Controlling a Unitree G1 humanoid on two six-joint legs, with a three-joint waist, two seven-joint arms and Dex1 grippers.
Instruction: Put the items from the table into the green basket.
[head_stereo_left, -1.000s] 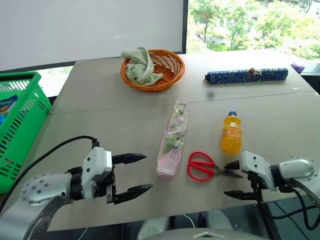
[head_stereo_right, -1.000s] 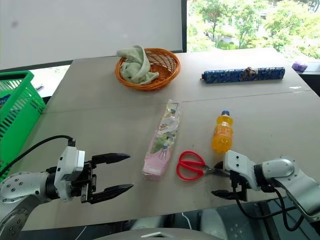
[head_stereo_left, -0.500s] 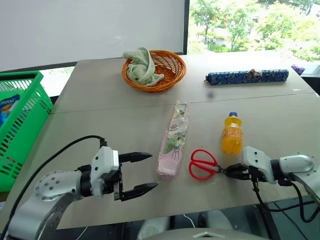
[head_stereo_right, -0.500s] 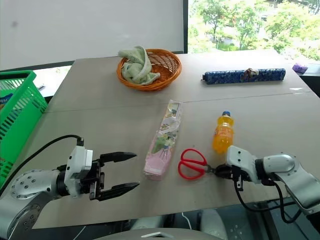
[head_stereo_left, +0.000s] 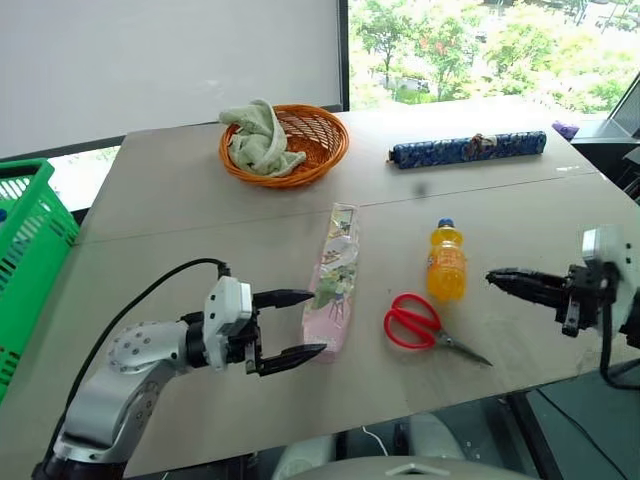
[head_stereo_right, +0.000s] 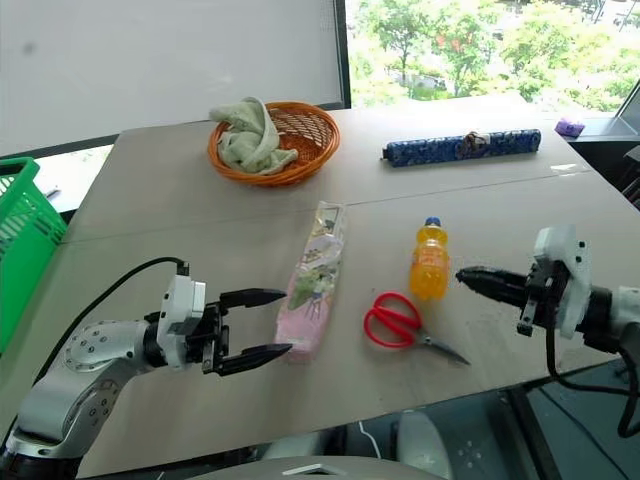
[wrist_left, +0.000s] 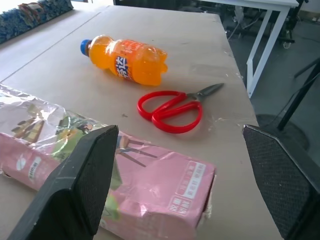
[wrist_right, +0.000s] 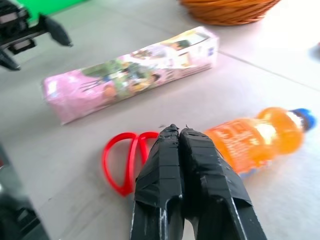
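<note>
The pink floral packet lies lengthwise in the middle of the table. To its right are the red-handled scissors and the orange bottle, which lies flat. My left gripper is open at the packet's near end, its fingers on either side of that corner. My right gripper is shut on nothing and hangs above the table to the right of the bottle. The left wrist view shows the packet, scissors and bottle. The green basket stands at the far left.
A round orange woven basket holding a pale green cloth sits at the back. A long dark-blue patterned roll lies at the back right. The table's front edge runs close below the scissors.
My right gripper shut beside the scissor blades, then rose and swung right with nothing in it; the scissors stay on the table. My left gripper edged toward the packet. The camera shifted.
</note>
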